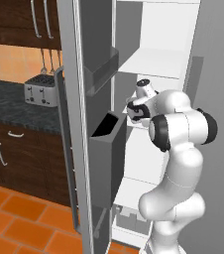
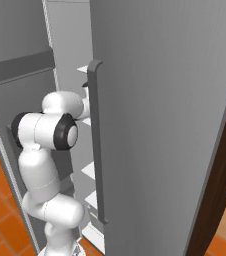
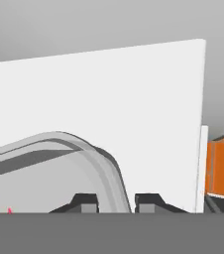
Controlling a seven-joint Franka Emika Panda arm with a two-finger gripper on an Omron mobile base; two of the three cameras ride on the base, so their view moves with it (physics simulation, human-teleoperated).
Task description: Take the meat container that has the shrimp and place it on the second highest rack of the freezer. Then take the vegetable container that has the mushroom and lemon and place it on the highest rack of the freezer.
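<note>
The freezer (image 1: pixel 156 30) stands with its door swung open and its white interior showing. My arm reaches into it below the highest rack (image 1: pixel 153 63). My gripper (image 1: pixel 133 113) sits at the level of the shelf underneath, which the arm mostly hides. In the hand view the grey curved rim of the meat container (image 3: pixel 91 153) runs between my fingertips, and my gripper (image 3: pixel 117 201) is shut on it. A tiny red speck, likely the shrimp (image 3: pixel 8 211), peeks out at the lower left. A white interior panel (image 3: pixel 109 89) rises behind the container.
The open freezer door (image 1: pixel 77 99) carries grey door bins (image 1: pixel 106 149) just left of my arm. The other grey door with a long handle (image 2: pixel 97 145) stands close on the right. A toaster (image 1: pixel 41 90) sits on the dark counter (image 1: pixel 5 106) to the left. Orange floor tiles (image 1: pixel 20 218) lie below.
</note>
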